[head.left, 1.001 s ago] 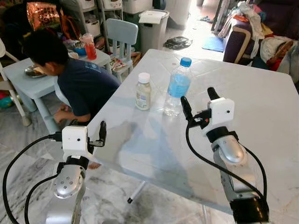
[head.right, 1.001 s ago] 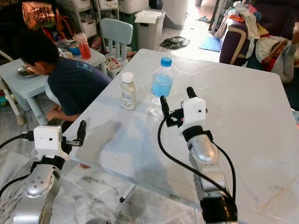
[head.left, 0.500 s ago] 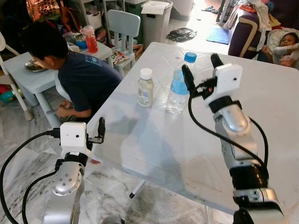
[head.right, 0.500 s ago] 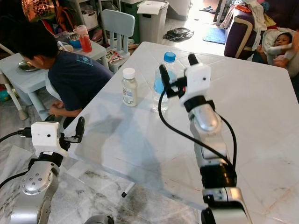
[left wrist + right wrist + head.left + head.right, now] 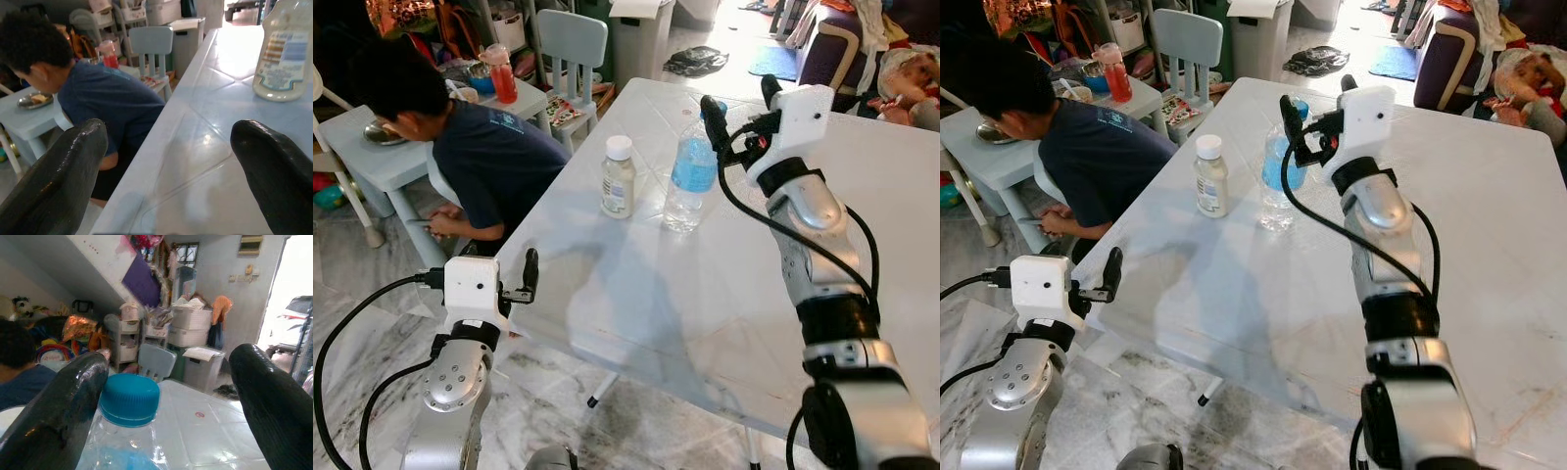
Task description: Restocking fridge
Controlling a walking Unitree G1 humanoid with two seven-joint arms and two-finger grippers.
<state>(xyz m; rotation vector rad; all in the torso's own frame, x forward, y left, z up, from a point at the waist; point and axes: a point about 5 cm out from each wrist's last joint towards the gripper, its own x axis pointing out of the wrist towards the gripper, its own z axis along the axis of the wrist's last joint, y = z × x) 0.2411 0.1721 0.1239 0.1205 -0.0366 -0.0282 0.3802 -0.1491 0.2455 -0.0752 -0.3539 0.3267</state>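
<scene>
We face a large white square-tiled plastic bench (image 5: 705,284), with a seated person in a dark blue shirt (image 5: 494,171) bent low just off its left edge. On the bench stands a clear plastic water bottle with a blue label and blue screw cap (image 5: 690,181), upright, long axis vertical, cap pointing up; just beside it, on its left, stands a smaller white-capped bottle of pale liquid (image 5: 618,179), also upright. Our right tool (image 5: 1317,98) hangs at cap height with fingers apart, the cap (image 5: 128,399) near one finger. We judge that an off-centre approach could knock this tall bottle over. Our left tool (image 5: 171,171) waits at the bench's near edge, fingers apart.
</scene>
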